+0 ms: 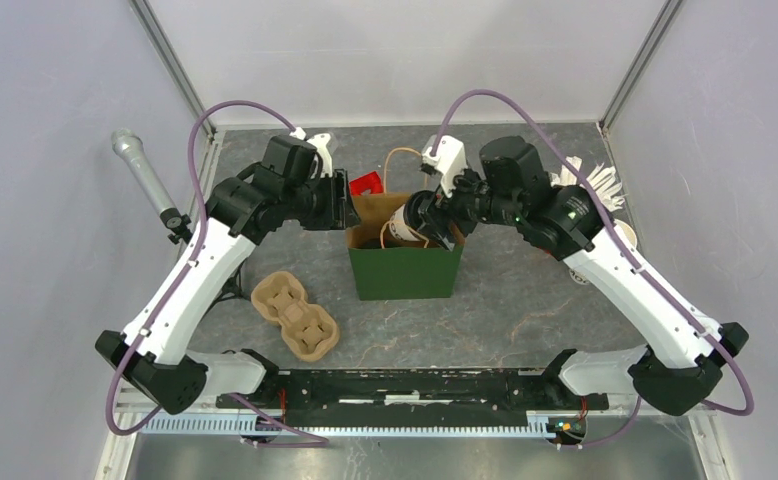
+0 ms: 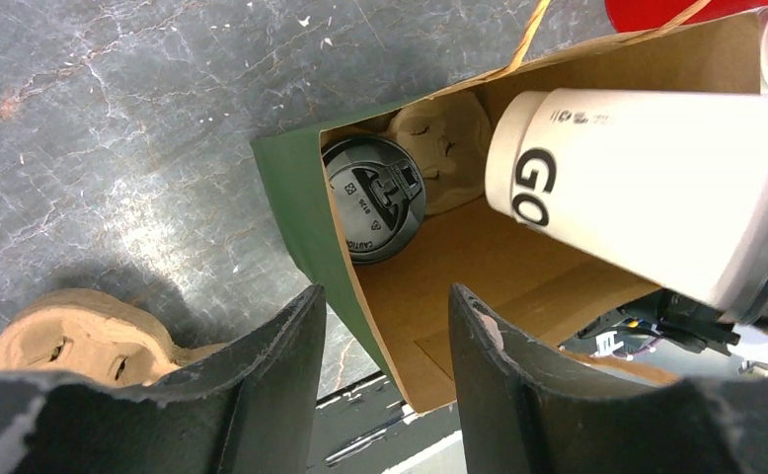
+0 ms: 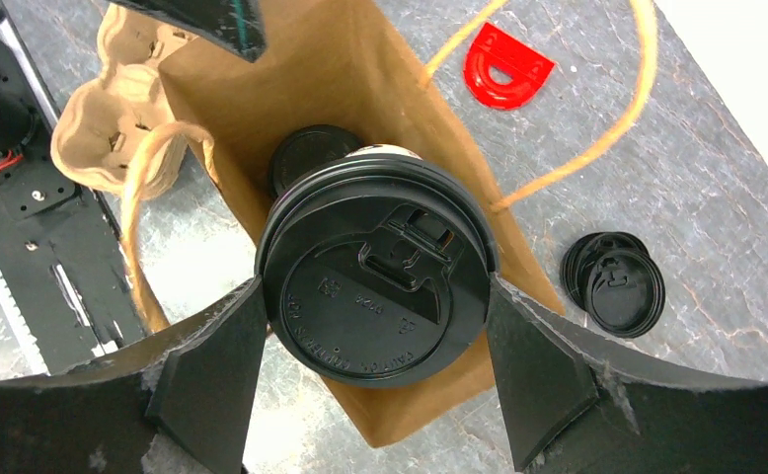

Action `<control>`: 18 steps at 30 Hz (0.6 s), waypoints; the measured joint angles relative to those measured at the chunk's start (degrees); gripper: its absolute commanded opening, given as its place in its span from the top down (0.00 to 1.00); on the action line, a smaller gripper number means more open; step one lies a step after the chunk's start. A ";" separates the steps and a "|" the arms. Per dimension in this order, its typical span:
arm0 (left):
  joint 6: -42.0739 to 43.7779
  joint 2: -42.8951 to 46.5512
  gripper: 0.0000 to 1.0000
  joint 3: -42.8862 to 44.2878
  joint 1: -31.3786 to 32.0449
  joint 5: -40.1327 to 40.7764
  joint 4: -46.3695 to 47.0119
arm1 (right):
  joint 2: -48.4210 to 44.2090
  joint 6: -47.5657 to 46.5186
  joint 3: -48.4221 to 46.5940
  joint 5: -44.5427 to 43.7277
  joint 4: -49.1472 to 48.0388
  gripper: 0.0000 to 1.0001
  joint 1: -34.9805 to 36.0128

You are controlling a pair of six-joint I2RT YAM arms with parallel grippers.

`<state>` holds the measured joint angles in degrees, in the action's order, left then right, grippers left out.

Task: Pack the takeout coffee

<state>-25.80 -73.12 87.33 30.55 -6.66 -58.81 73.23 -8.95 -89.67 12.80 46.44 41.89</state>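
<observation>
this looked like a robotics lab test cell. a left arm (image 1: pixel 200 275) and a right arm (image 1: pixel 625 275) were bolted to a black rail (image 1: pixel 415 385) at the near edge of a dark, stone-patterned worktop (image 1: pixel 525 310). plain pale wall panels (image 1: pixel 405 50) set in metal posts (image 1: pixel 175 65) boxed the worktop in on three sides. purple cables (image 1: pixel 215 110) looped off the arms, and a microphone (image 1: pixel 143 170) was clamped by the left wall. the only shop-like things were props, among them a green paper bag (image 1: pixel 405 272), a pulp cup carrier (image 1: pixel 295 315) and a takeout coffee (image 3: pixel 380 296).

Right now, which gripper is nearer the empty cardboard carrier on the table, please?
Left. The left gripper is at the bag edge toward the carrier; the right gripper holds a cup above the bag.
</observation>
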 measured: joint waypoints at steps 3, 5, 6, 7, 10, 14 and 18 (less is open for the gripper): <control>0.35 -0.66 0.46 0.00 0.00 -0.17 -0.28 | 0.52 -0.90 0.00 -1.77 0.42 0.46 3.15; 0.66 -1.05 0.48 0.17 0.00 -0.35 -0.70 | 0.61 -1.44 0.00 -3.08 0.92 0.46 5.14; 0.68 -1.31 0.50 0.28 0.00 -0.57 -0.90 | 0.63 -1.62 0.00 -3.78 1.14 0.46 6.08; 0.66 -1.51 0.51 0.31 -0.02 -0.85 -0.90 | 0.63 -1.68 0.00 -4.35 1.29 0.46 6.93; 0.66 -1.64 0.52 0.31 -0.09 -1.40 -0.98 | 0.63 -1.84 0.02 -6.60 1.49 0.46 9.97; 0.66 -0.74 0.51 -0.24 -0.09 -1.95 -0.90 | 0.57 -1.86 0.87 -9.99 1.46 0.47 14.60; 0.66 1.75 0.51 -2.29 -0.09 -2.86 -1.14 | 0.55 -1.84 2.67 -13.40 1.86 0.47 18.91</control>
<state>-25.15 -71.37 85.03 30.46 -9.52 -59.94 73.78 -10.79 -87.00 -0.60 48.29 60.80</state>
